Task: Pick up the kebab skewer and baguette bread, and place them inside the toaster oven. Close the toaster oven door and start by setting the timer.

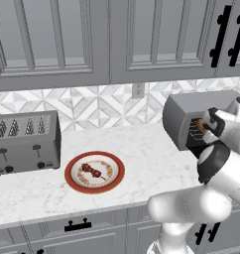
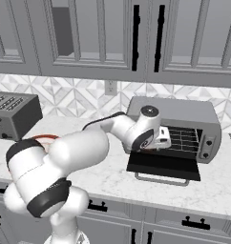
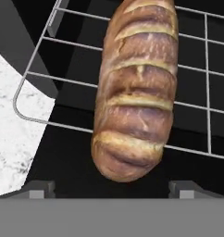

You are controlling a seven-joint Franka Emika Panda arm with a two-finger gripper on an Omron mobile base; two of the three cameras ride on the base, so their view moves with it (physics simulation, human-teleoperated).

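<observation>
I see the marbled tabletop [image 1: 142, 149] running under grey wall cabinets [image 1: 67, 39]. The toaster oven [image 2: 174, 126] stands at the right of the tabletop against the tiled wall, its door [image 2: 162, 164] folded down flat toward me. The wire rack [image 3: 197, 83] inside is exposed. The silver slotted toaster [image 1: 25, 141] sits at the far left. Between the two, near the front edge, lies a red-rimmed plate [image 1: 94, 172] carrying the kebab skewer [image 1: 92, 171]. My arm reaches into the oven mouth. In the hand view the baguette bread [image 3: 137, 88] lies lengthwise on the rack, its rounded end toward the end effector [image 3: 111, 187]. The two finger tips [image 3: 37, 187] stand wide apart on either side of the loaf, touching nothing; the end effector grips nothing.
</observation>
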